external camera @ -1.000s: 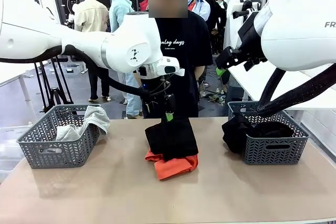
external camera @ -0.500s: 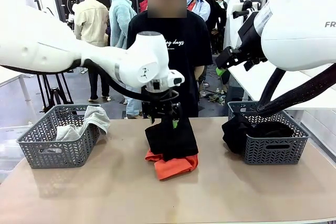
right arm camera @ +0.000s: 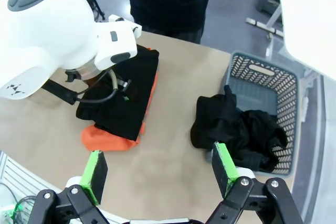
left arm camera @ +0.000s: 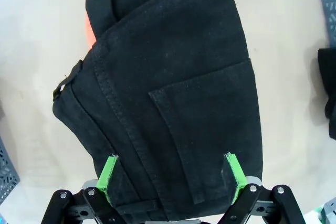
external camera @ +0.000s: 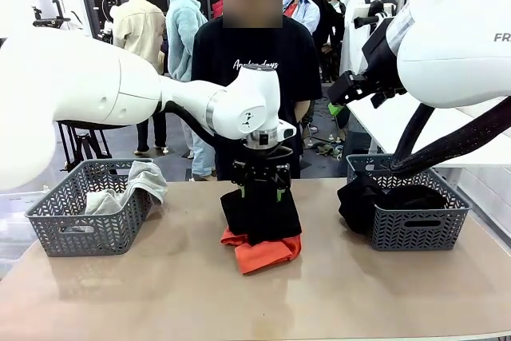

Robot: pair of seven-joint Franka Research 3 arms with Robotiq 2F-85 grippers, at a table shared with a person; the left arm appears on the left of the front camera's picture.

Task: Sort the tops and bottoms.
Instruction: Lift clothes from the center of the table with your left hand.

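Hanging over the black bottoms (left arm camera: 173, 77) on the desk (external camera: 160, 285), the left hand (left arm camera: 170, 160) is held spread. The right hand (right arm camera: 157, 156) is likewise held spread.

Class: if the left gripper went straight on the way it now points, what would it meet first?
The left gripper, open, points down at the folded black garment lying on the orange-red garment; it would likely meet the black one first.

White script "Analog days" on the person's black T-shirt (external camera: 255, 65), grey letters "FR" on the right arm (external camera: 455, 45)
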